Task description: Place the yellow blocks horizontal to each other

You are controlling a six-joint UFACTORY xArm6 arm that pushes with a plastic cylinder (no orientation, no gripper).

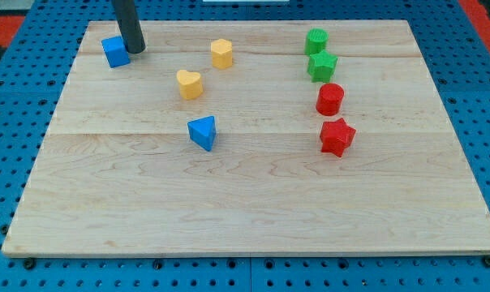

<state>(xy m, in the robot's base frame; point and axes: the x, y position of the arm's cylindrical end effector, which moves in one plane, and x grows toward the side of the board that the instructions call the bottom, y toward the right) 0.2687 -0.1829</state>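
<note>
At the view's top left, a blue cube (114, 51) sits near the corner of the wooden board (245, 211), and my tip (135, 49) rests just beside it on its right, touching or nearly so. The rod has no jaws, so there is nothing to spread or pinch. Further right lie the two yellow blocks: a yellow heart (190, 83) and, up and to its right, a yellow hexagon (221, 53), set on a diagonal and a little apart. Below the heart lies a blue triangle (203, 132). On the view's right runs a column: a green cylinder (315, 40), a green star (322, 66), a red cylinder (330, 99) and a red star (337, 136).
</note>
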